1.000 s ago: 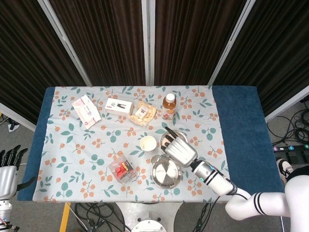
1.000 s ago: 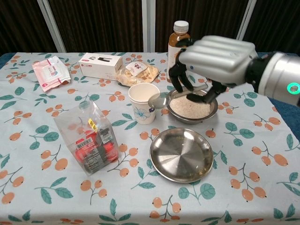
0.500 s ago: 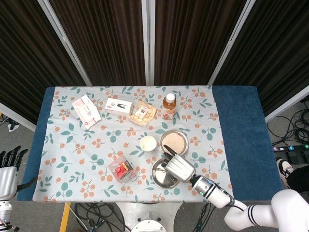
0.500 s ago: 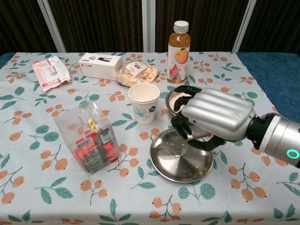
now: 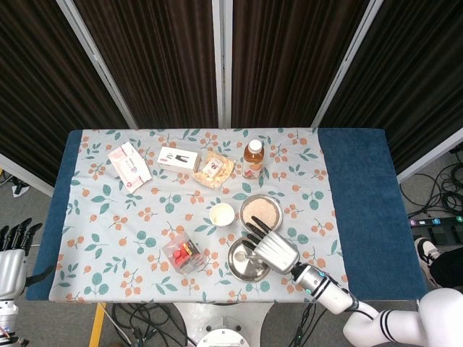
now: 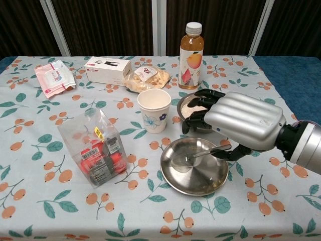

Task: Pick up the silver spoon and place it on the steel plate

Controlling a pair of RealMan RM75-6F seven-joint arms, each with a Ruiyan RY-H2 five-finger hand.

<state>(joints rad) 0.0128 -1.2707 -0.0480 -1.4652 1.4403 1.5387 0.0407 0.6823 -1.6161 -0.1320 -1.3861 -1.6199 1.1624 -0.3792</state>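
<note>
No legible text on any label.

Sitting on the table (image 6: 301,75): one spoon (image 6: 198,155), one steel plate (image 6: 193,181), one bowl (image 6: 184,103) of grain, one paper cup (image 6: 154,110), one bottle (image 6: 190,49), one white box (image 6: 107,70), one snack bag (image 6: 146,77), one pink wipes pack (image 6: 54,77) and one clear packet (image 6: 95,148) of red items. Two robot hands are showing: one right hand (image 6: 241,122), one left hand (image 5: 13,253).
</note>
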